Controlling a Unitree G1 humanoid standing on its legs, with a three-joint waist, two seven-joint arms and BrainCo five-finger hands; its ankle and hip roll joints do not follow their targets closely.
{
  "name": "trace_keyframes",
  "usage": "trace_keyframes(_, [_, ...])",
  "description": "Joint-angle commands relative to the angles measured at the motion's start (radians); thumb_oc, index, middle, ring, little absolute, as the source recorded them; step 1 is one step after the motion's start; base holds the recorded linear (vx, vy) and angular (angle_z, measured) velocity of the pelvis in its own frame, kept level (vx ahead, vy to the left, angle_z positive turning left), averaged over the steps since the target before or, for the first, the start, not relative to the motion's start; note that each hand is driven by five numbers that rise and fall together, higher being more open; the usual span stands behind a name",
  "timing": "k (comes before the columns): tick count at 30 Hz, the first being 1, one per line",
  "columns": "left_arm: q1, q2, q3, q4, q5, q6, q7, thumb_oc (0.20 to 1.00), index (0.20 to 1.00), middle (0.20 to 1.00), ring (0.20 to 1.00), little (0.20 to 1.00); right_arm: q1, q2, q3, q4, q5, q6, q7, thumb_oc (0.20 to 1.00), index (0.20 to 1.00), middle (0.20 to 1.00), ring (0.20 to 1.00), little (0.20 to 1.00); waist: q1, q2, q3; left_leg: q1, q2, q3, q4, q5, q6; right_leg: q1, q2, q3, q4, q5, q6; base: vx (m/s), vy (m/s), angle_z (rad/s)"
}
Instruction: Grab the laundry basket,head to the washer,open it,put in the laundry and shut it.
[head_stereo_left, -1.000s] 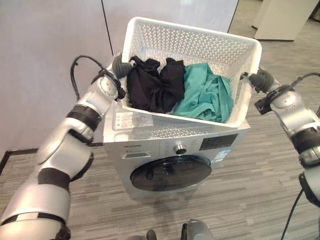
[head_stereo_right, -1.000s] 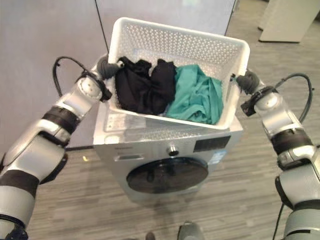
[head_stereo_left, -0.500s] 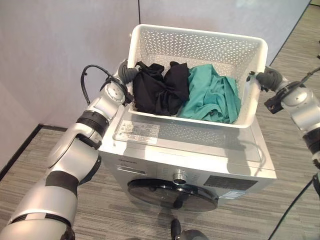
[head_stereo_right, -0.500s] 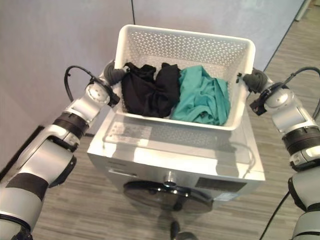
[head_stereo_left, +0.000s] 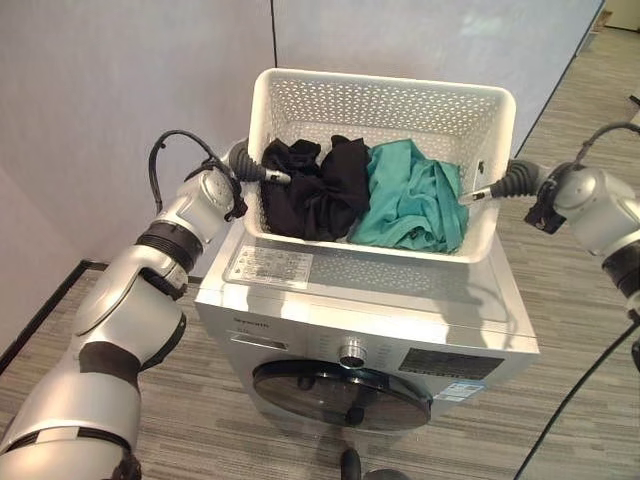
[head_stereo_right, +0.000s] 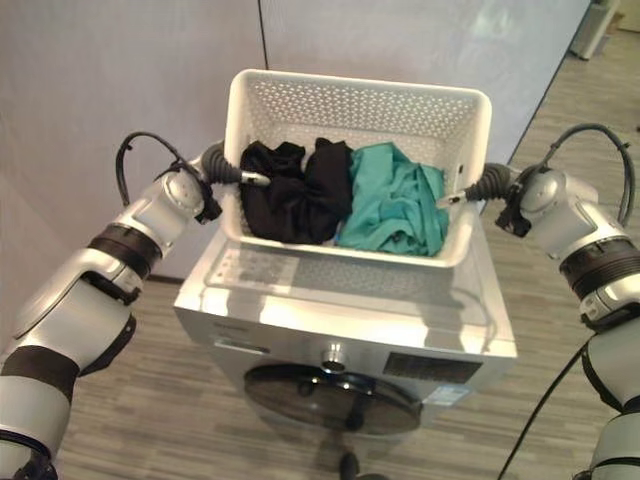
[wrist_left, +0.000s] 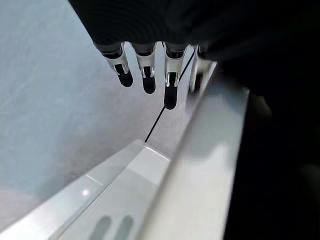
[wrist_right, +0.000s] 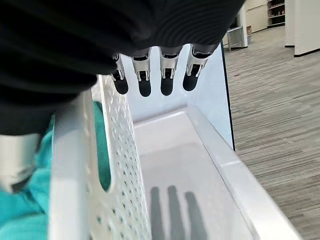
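While your laundry basket (head_stereo_left: 385, 110) rests on the washer (head_stereo_left: 380, 300), your left hand (head_stereo_left: 250, 165) and right hand (head_stereo_left: 500, 186) flank it. Both hands' fingers are straight, holding nothing.

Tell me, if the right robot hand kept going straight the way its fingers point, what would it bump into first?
Probably nothing close. The right robot hand sits at the basket rim, fingers pointing along the basket's outer wall above the washer top. Beyond them the way looks free up to the wall, though depth is hard to judge.
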Motion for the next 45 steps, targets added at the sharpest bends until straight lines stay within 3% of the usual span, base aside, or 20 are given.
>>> trace_keyframes(1, [-0.042, 0.009, -0.014, -0.021, 0.033, -0.03, -0.002, 1.0, 1.0, 1.0, 1.0, 1.0, -0.001, -0.019, -0.029, -0.006, -0.02, -0.033, 0.003, 1.0, 1.0, 1.0, 1.0, 1.0, 0.019, 0.011, -0.022, -0.026, 0.065, 0.036, -0.03, 0.08, -0.011, 0.054, -0.052, 0.014, 0.09, -0.173, 0.099, 0.01, 0.003, -0.06])
trace_keyframes(10, [-0.038, 0.008, -0.006, -0.004, 0.035, -0.032, 0.008, 1.0, 1.0, 1.0, 1.0, 1.0, 0.004, 0.001, -0.052, 0.013, -0.006, -0.038, -0.017, 1.0, 1.0, 1.0, 1.0, 1.0, 0.02, 0.015, -0.023, -0.019, 0.065, 0.042, -0.039, 0.08, -0.012, 0.057, -0.053, 0.016, 0.082, -0.172, 0.1, 0.01, 0.004, -0.05])
trace_keyframes(11, [-0.184, -0.063, -0.035, 0.166, -0.026, -0.076, 0.111, 1.0, 1.0, 1.0, 1.0, 1.0, -0.164, 0.104, -0.003, 0.272, 0.099, -0.048, -0.083, 1.0, 1.0, 1.0, 1.0, 1.0, 0.025, 0.02, -0.038, -0.008, 0.064, 0.051, -0.061, 0.085, -0.016, 0.067, -0.055, 0.017, 0.059, -0.164, 0.101, 0.09, 0.023, -0.02])
trace_keyframes(13, [-0.305, -0.089, -0.092, 0.289, -0.051, -0.088, 0.132, 1.0, 1.0, 1.0, 1.0, 1.0, -0.335, 0.149, 0.089, 0.409, 0.157, -0.047, -0.094, 1.0, 1.0, 1.0, 1.0, 1.0, 0.024, 0.02, -0.049, -0.005, 0.06, 0.056, -0.069, 0.088, -0.02, 0.073, -0.056, 0.017, 0.047, -0.155, 0.105, 0.08, 0.015, -0.16])
trace_keyframes(18, [-0.392, -0.084, -0.132, 0.352, -0.057, -0.097, 0.156, 1.0, 1.0, 1.0, 1.0, 1.0, -0.457, 0.177, 0.144, 0.495, 0.211, -0.065, -0.115, 1.0, 1.0, 1.0, 1.0, 1.0, 0.025, 0.025, -0.065, 0.003, 0.057, 0.064, -0.078, 0.094, -0.022, 0.072, -0.057, 0.025, 0.041, -0.147, 0.11, 0.04, 0.008, -0.02])
trace_keyframes(27, [-0.498, -0.016, -0.184, 0.337, -0.109, -0.128, 0.172, 1.0, 1.0, 1.0, 1.0, 1.0, -0.612, 0.147, 0.181, 0.57, 0.331, -0.106, -0.172, 1.0, 1.0, 1.0, 1.0, 1.0, 0.041, 0.029, -0.091, 0.02, 0.059, 0.075, -0.085, 0.094, -0.025, 0.078, -0.056, 0.024, 0.047, -0.149, 0.117, 0.03, 0.001, -0.04])
trace_keyframes(33, [-0.4, 0.072, -0.093, 0.083, -0.111, -0.15, 0.218, 1.0, 1.0, 1.0, 1.0, 1.0, -0.513, 0.006, 0.059, 0.398, 0.462, -0.15, -0.223, 1.0, 1.0, 1.0, 1.0, 1.0, 0.051, 0.019, -0.086, 0.012, 0.058, 0.067, -0.08, 0.093, -0.023, 0.077, -0.059, 0.013, 0.045, -0.15, 0.114, -0.01, -0.011, 0.03])
trace_keyframes(34, [-0.227, 0.191, 0.051, -0.201, -0.073, -0.163, 0.24, 1.0, 1.0, 1.0, 1.0, 1.0, -0.315, -0.118, -0.112, 0.189, 0.462, -0.167, -0.255, 1.0, 1.0, 1.0, 1.0, 1.0, 0.053, 0.017, -0.079, 0.007, 0.058, 0.062, -0.077, 0.087, -0.02, 0.079, -0.058, 0.008, 0.038, -0.152, 0.111, -0.02, -0.04, 0.1])
trace_keyframes(35, [0.027, 0.295, 0.251, -0.459, -0.017, -0.178, 0.233, 1.0, 1.0, 1.0, 1.0, 1.0, -0.024, -0.219, -0.378, -0.025, 0.449, -0.199, -0.274, 1.0, 1.0, 1.0, 1.0, 1.0, 0.05, 0.023, -0.07, -0.002, 0.055, 0.058, -0.078, 0.082, -0.017, 0.075, -0.06, 0.004, 0.028, -0.151, 0.108, 0.0, -0.042, 0.14])
trace_keyframes(36, [0.031, 0.294, 0.244, -0.468, -0.015, -0.174, 0.231, 1.0, 1.0, 1.0, 1.0, 1.0, 0.024, -0.219, -0.42, -0.043, 0.443, -0.195, -0.276, 1.0, 1.0, 1.0, 1.0, 1.0, 0.054, 0.015, -0.074, 0.004, 0.057, 0.057, -0.08, 0.076, -0.018, 0.082, -0.057, 0.003, 0.026, -0.156, 0.108, 0.01, -0.032, 0.1])
trace_keyframes(39, [0.485, 0.346, 0.587, -0.768, 0.073, -0.219, 0.204, 1.0, 1.0, 1.0, 1.0, 1.0, 0.637, -0.191, -0.981, -0.301, 0.421, -0.247, -0.282, 1.0, 1.0, 1.0, 1.0, 1.0, 0.041, 0.015, -0.068, -0.004, 0.052, 0.053, -0.086, 0.065, -0.014, 0.083, -0.057, 0.003, 0.004, -0.155, 0.104, 0.02, -0.033, 0.05])
trace_keyframes(41, [0.838, 0.316, 0.837, -0.938, 0.091, -0.241, 0.161, 1.0, 1.0, 1.0, 1.0, 1.0, 1.012, -0.083, -1.293, -0.404, 0.379, -0.263, -0.281, 1.0, 1.0, 1.0, 1.0, 1.0, 0.052, 0.008, -0.064, 0.001, 0.054, 0.053, -0.096, 0.055, -0.014, 0.091, -0.055, 0.004, -0.012, -0.157, 0.099, 0.07, -0.05, 0.02])
trace_keyframes(42, [0.851, 0.312, 0.843, -0.951, 0.092, -0.238, 0.157, 1.0, 1.0, 1.0, 1.0, 1.0, 1.029, -0.08, -1.304, -0.415, 0.379, -0.26, -0.28, 1.0, 1.0, 1.0, 1.0, 1.0, 0.054, 0.01, -0.068, 0.006, 0.055, 0.053, -0.098, 0.05, -0.014, 0.095, -0.053, 0.004, -0.014, -0.161, 0.1, 0.07, -0.047, -0.14])
trace_keyframes(44, [1.05, 0.265, 0.986, -1.007, 0.116, -0.243, 0.154, 1.0, 1.0, 1.0, 1.0, 1.0, 1.18, 0.007, -1.415, -0.457, 0.308, -0.257, -0.297, 1.0, 1.0, 1.0, 1.0, 1.0, 0.056, 0.009, -0.061, 0.007, 0.055, 0.056, -0.106, 0.05, -0.013, 0.094, -0.054, 0.01, -0.023, -0.156, 0.095, 0.02, -0.036, -0.11])
trace_keyframes(45, [1.062, 0.262, 0.992, -1.016, 0.117, -0.241, 0.151, 1.0, 1.0, 1.0, 1.0, 1.0, 1.188, 0.009, -1.418, -0.465, 0.307, -0.255, -0.297, 1.0, 1.0, 1.0, 1.0, 1.0, 0.056, 0.011, -0.066, 0.01, 0.057, 0.057, -0.108, 0.045, -0.013, 0.097, -0.052, 0.011, -0.025, -0.159, 0.096, 0.02, -0.053, 0.02])
